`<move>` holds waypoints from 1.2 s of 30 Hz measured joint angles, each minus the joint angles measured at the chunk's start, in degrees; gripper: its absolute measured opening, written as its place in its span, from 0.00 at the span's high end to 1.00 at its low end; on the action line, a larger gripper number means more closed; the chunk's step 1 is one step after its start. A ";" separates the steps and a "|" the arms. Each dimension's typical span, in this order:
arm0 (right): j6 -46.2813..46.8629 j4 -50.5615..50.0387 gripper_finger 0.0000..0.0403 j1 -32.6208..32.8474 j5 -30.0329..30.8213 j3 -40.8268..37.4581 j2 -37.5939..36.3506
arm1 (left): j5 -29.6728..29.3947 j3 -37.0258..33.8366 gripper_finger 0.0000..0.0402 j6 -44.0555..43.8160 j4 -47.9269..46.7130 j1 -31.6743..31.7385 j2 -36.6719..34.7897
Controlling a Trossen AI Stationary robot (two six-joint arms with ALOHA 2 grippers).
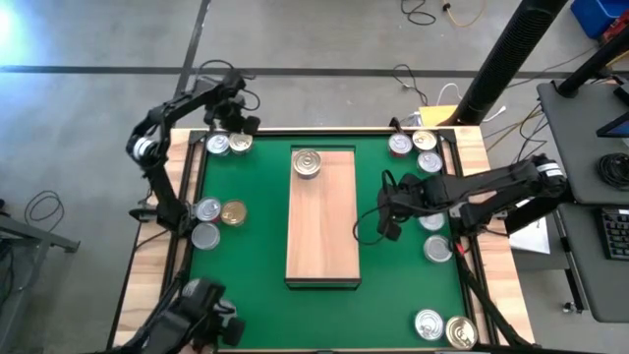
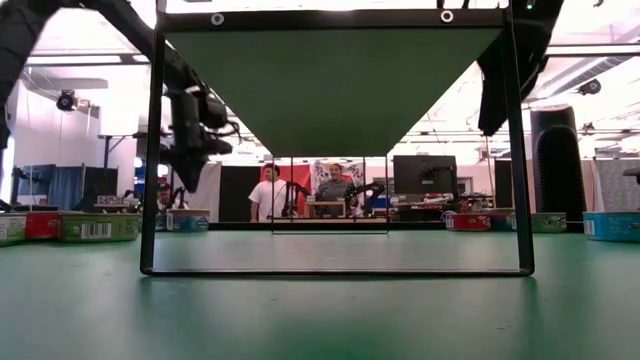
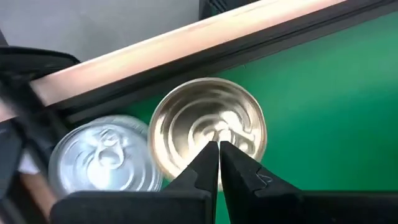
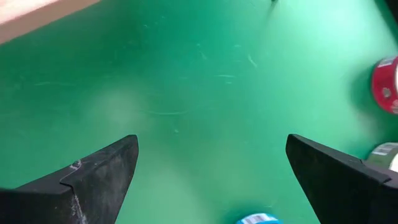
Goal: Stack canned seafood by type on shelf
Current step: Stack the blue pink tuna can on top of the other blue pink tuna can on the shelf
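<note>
green mat (image 1: 246,256) | L pincer (image 3: 218,147) closed – empty? | R pincer (image 4: 211,174) wide, empty

Dark jointed arms, seemingly black-cabled

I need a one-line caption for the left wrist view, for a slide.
Left gripper, jaws shut, poised over a gold-topped can beside a silver-topped can on the green mat's edge.

The gold-topped tin (image 3: 208,129) at the mat's eleven-o'clock corner is shiny metal with pressed rings; the silver-topped tin (image 3: 106,163) touching it looks duller, brushed. The shelf (image 1: 321,236) is pale, smooth wood — matt, dark-rimmed. The green mat (image 4: 205,93) is matt with faint scuffs. The left gripper's fingers (image 3: 249,177) look like matt black plastic.
</note>
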 joint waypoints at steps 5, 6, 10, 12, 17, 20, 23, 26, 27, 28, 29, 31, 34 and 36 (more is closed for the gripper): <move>-3.74 -1.63 0.01 -2.96 0.01 0.02 -2.09 | -0.20 1.25 1.00 0.95 -0.36 0.02 5.44; -4.59 -1.77 0.01 -3.55 0.02 0.02 -2.57 | -0.50 1.28 1.00 1.87 -0.29 0.02 6.30; -7.72 -1.73 0.01 -5.87 0.00 0.02 -4.49 | -0.79 1.59 1.00 5.22 0.62 -0.99 8.29; -9.04 -1.35 0.01 -7.06 0.08 0.02 -5.25 | -0.45 1.59 1.00 6.97 1.75 -1.96 9.06; -12.88 1.92 0.01 -9.57 0.30 0.07 -6.22 | 14.96 2.39 1.00 14.86 11.28 -6.11 9.66; -15.07 3.32 0.01 -10.98 0.25 0.09 -6.25 | 22.13 3.10 1.00 19.02 11.62 -9.07 9.12; -15.75 4.03 0.01 -12.02 0.02 0.09 -6.08 | 19.56 5.10 1.00 20.70 14.75 -11.47 6.47; -16.34 3.99 0.01 -12.48 0.00 0.09 -6.07 | 12.79 5.60 1.00 21.39 13.82 -12.14 5.73; -16.39 3.98 0.01 -12.51 -0.03 0.09 -6.07 | 10.72 5.48 1.00 21.28 13.12 -12.09 5.73; -16.43 3.97 0.01 -12.51 -0.04 0.09 -6.07 | 8.90 5.41 1.00 21.06 12.26 -12.05 5.69; -16.59 3.97 0.01 -12.51 -0.07 0.09 -6.07 | 7.25 5.39 1.00 20.90 11.55 -11.87 5.46; -16.85 3.97 0.01 -12.51 -0.10 0.09 -6.05 | 3.98 5.04 1.00 20.71 9.26 -11.43 5.15; -16.85 3.92 0.01 -12.51 -0.13 0.09 -5.98 | -1.76 4.11 1.00 18.26 5.62 -10.73 5.39; -16.85 3.92 0.01 -12.51 -0.13 0.09 -5.98 | -3.26 4.08 1.00 14.73 4.14 -9.87 5.32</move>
